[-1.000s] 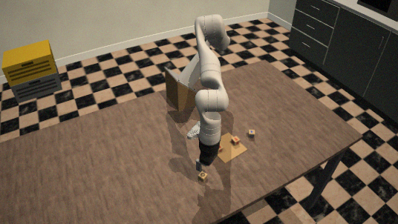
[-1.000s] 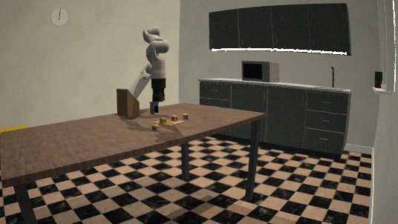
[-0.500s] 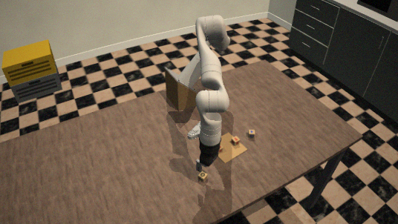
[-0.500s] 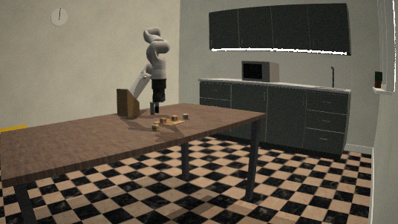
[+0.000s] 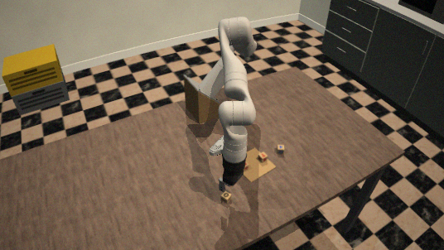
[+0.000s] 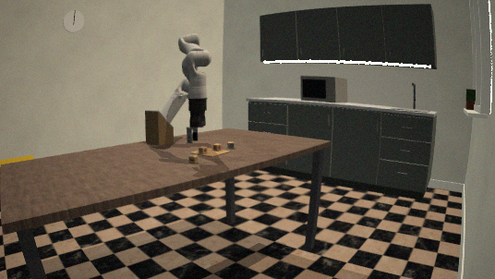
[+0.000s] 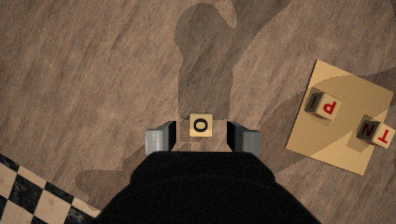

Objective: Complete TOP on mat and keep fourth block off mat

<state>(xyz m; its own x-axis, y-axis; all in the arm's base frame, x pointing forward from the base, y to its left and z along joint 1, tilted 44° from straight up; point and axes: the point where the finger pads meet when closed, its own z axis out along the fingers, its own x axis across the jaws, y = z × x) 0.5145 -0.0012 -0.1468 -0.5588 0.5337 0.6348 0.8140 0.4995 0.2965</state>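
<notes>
The O block (image 7: 201,125) lies on the bare table with a black O on top, off the mat; it also shows in the top view (image 5: 226,197) and the exterior view (image 6: 193,159). My gripper (image 7: 201,132) is open and empty. It hangs above the O block, which shows between the two fingers in the wrist view. The tan mat (image 7: 340,116) lies to the right and carries the P block (image 7: 322,103) and the T block (image 7: 375,131), both with red letters. In the top view my arm hides part of the mat (image 5: 258,165).
A fourth block (image 5: 281,147) with a blue mark lies on the table beyond the mat. A brown wooden box (image 5: 200,105) stands at the arm's base. The table edge and the checkered floor (image 7: 30,195) are close to the O block.
</notes>
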